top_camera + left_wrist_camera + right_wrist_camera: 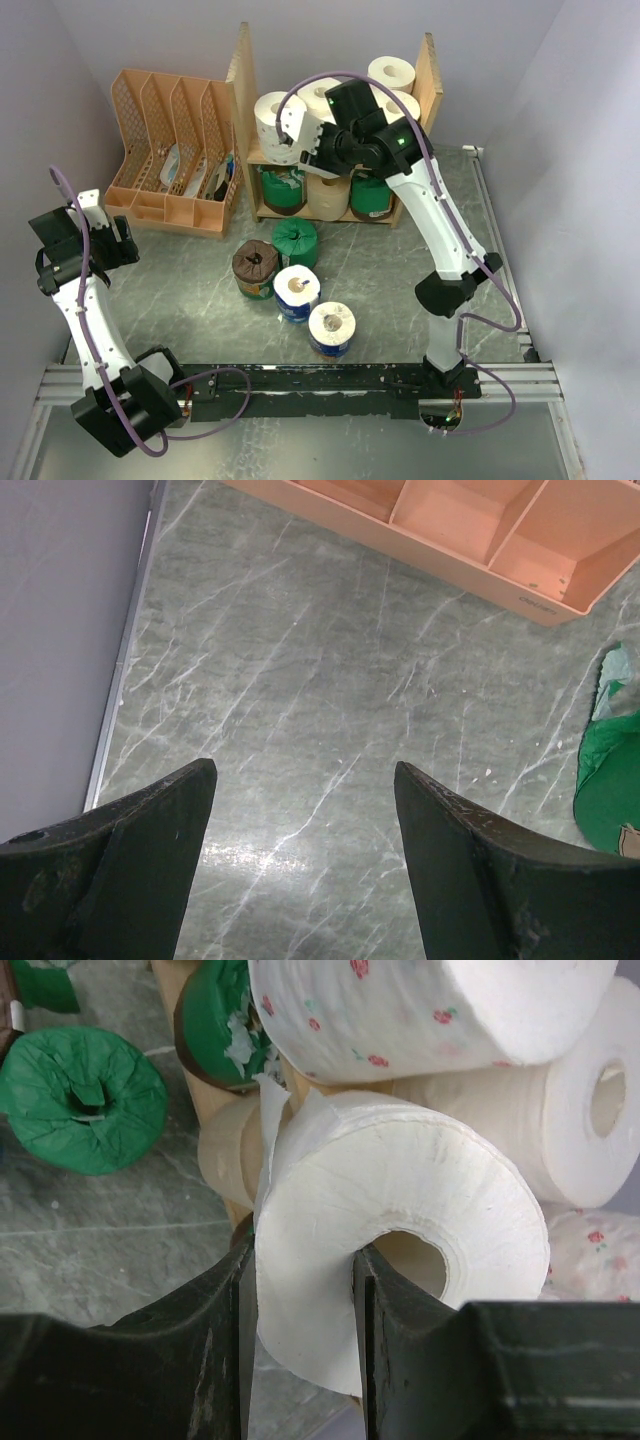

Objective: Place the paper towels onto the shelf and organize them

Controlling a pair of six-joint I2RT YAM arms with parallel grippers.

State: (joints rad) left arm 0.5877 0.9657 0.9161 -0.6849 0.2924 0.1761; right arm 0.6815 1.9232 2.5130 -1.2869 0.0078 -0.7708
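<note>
While I pinch the white roll (420,1210) through its wall, one finger of my right tool (302,1260) inside the centre hole and the other on the outside, it is tilted with the holed end toward my wrist. I judge that suits sliding it in among the stacked ones. That tool is clenched only as far as the paper wall allows. The roll is at the front of the shelf's (432,70) upper tier, crowded by a flower-printed roll (400,1010) above and a plain one (560,1110) beside. Whether it rests on the board I cannot tell. Four more rolls (332,325) stand on the tabletop (180,290) before the shelf. My left tool (305,780) hangs spread wide above bare tabletop, grasping nothing, near the peach organizer (470,540).
</note>
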